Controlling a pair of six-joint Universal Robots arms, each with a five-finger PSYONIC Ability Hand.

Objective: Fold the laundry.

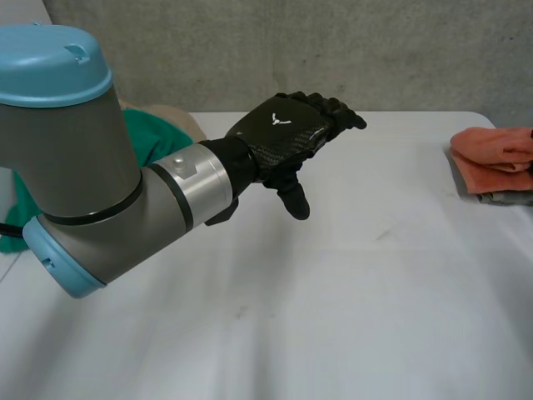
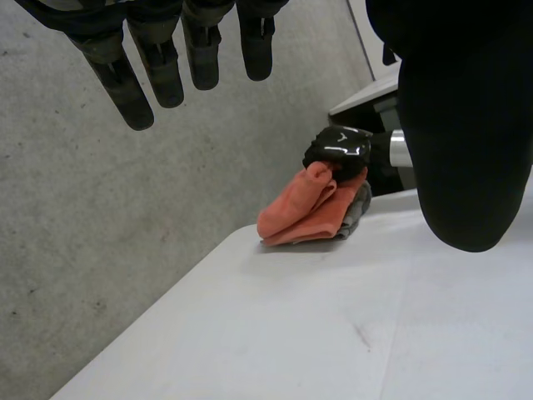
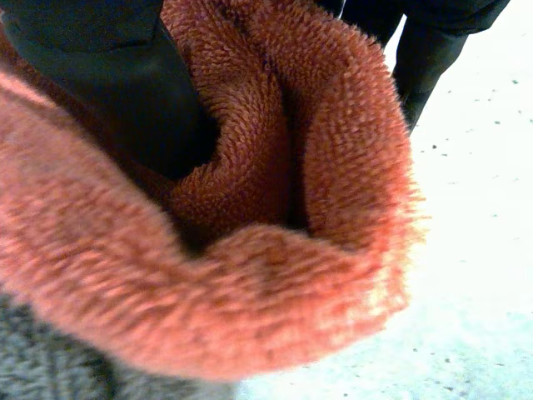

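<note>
Left hand (image 1: 283,133): fingers straight, released, holding nothing, above the white table (image 1: 350,292)
Right hand (image 2: 337,148): grasping a fold of the fuzzy orange fleece cloth (image 1: 491,154)
Orange cloth: on a grey cloth (image 1: 508,197), table's right edge
Crumpled green cloth (image 1: 154,137): behind the left arm

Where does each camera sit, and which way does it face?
Head view: behind and between the arms, looking down at the table; left arm and open left hand show.
Left wrist view: on the left wrist, looking past its fingers at the orange towel, which the right hand grips.
Right wrist view: on the right wrist, against the towel; its thumb shows.
All share the orange towel.
</note>
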